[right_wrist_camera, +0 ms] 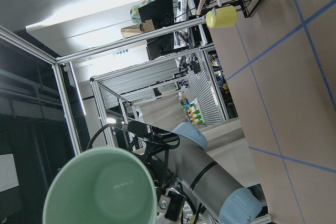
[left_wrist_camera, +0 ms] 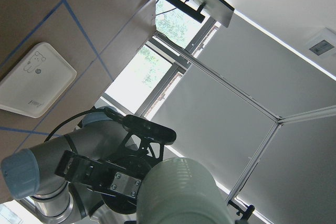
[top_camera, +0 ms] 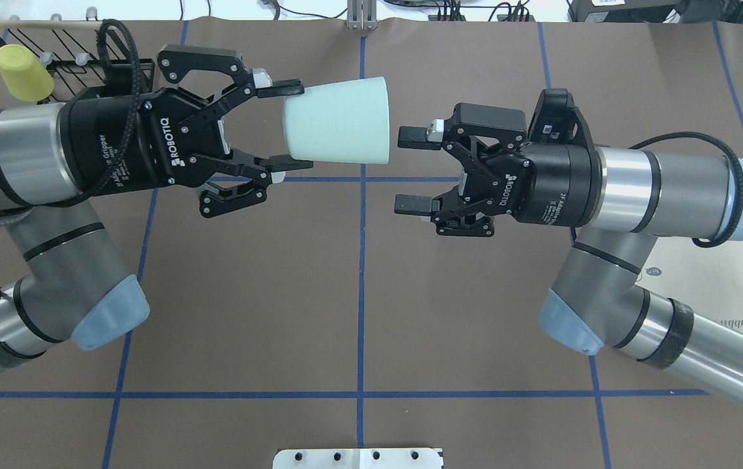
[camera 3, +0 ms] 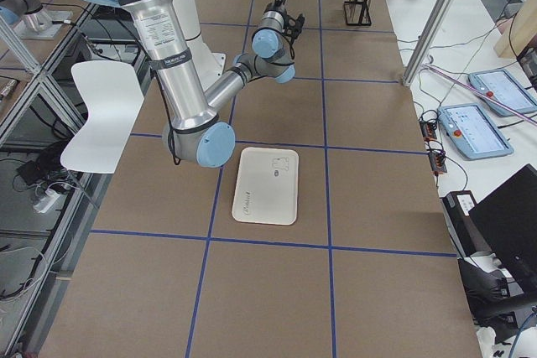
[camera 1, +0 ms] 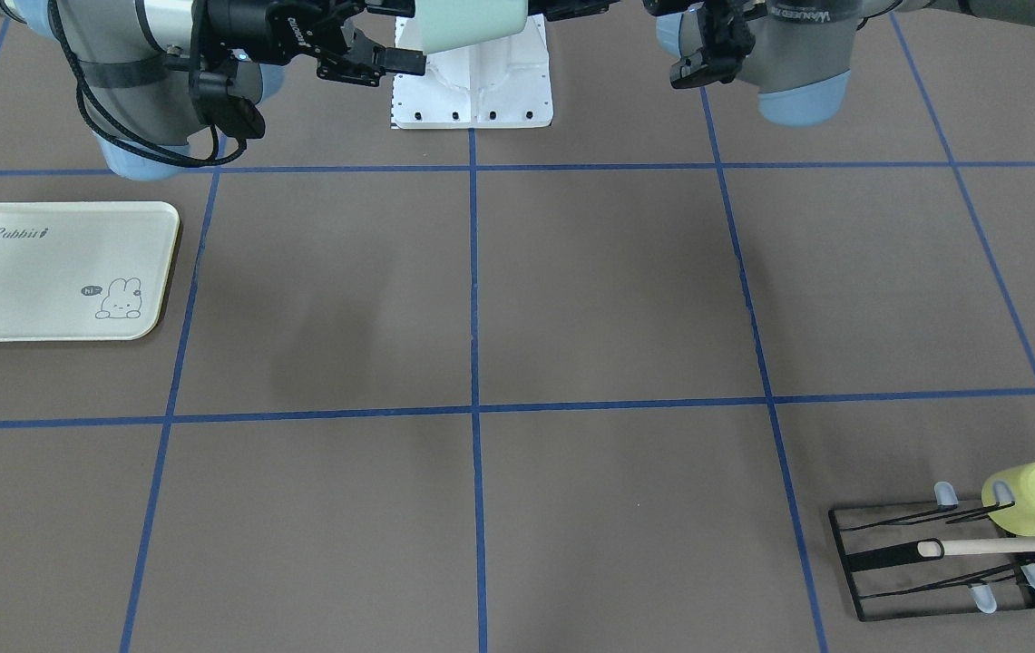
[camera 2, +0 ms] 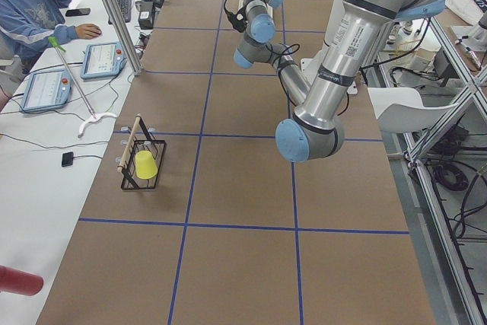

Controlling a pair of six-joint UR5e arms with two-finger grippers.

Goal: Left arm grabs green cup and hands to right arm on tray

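Observation:
My left gripper [top_camera: 290, 124] is shut on the base of the pale mint-green cup [top_camera: 335, 120] and holds it sideways high above the table, mouth toward my right gripper [top_camera: 410, 170]. The right gripper is open and empty, its fingertips [top_camera: 412, 137] a small gap from the cup's rim and set a little nearer the robot than the cup. The cup shows at the top of the front view [camera 1: 467, 23], with the right gripper [camera 1: 399, 34] at its mouth. The right wrist view looks into the cup [right_wrist_camera: 100, 187]. The cream Rabbit tray [camera 1: 54, 272] lies flat on the robot's right, partly under the right arm [top_camera: 736, 280].
A yellow-green cup [camera 1: 1034, 499] hangs on a black wire rack [camera 1: 934, 562] with a wooden stick [camera 1: 1016, 545] at the far left corner. The white robot base plate [camera 1: 472, 82] sits below the two grippers. An operator [camera 2: 38, 13] sits beside the table.

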